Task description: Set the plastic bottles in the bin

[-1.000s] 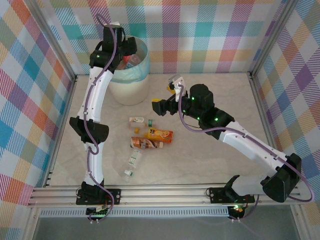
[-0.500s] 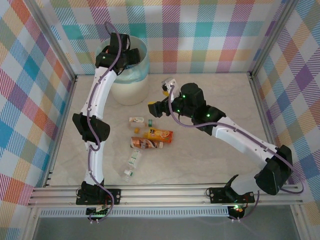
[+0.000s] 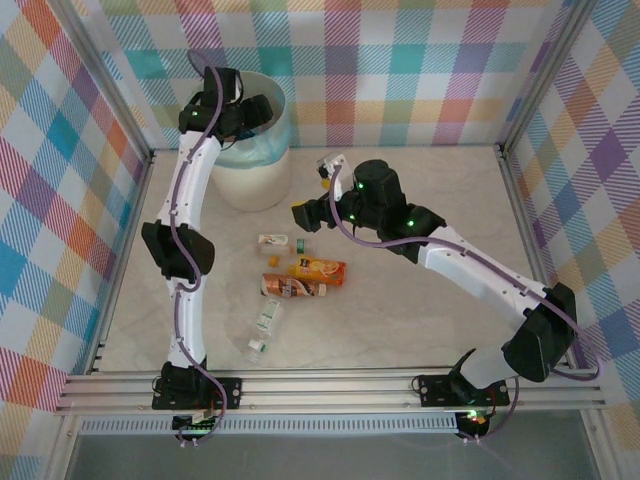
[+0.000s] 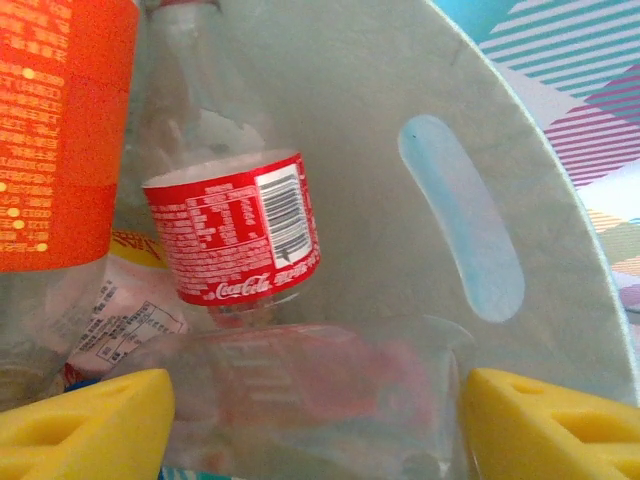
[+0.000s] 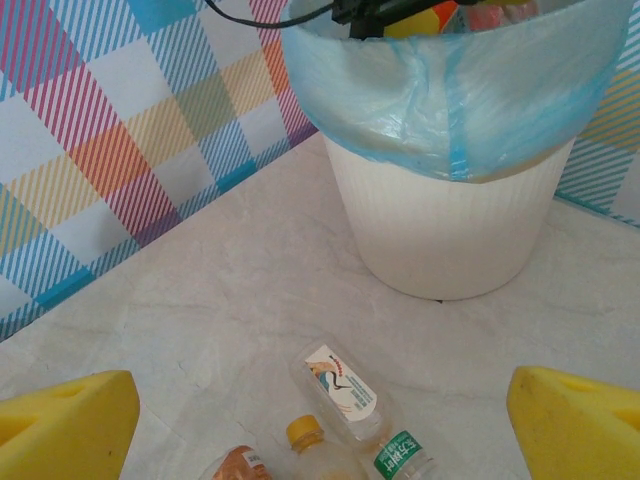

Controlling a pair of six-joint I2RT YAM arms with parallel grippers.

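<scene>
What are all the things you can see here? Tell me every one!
table: one, pale marble look, under everything
walls: three, colourful checks, around the table
bin: one, cream-white, teal bag, far left
bottles in the bin: several, red, orange, pink labels, piled inside
bottles on the table: at least four, white, orange, brown, green-white labels, lying left of centre
left arm: one, white and black, over the bin, yellow jaws open
right arm: one, white and black, beside the bin, yellow jaws open

Pale marbled table (image 3: 420, 320). Bin (image 3: 250, 185) stands at 11 o'clock. Several plastic bottles (image 3: 292, 286) lie loose at 8–9 o'clock of centre.
</scene>
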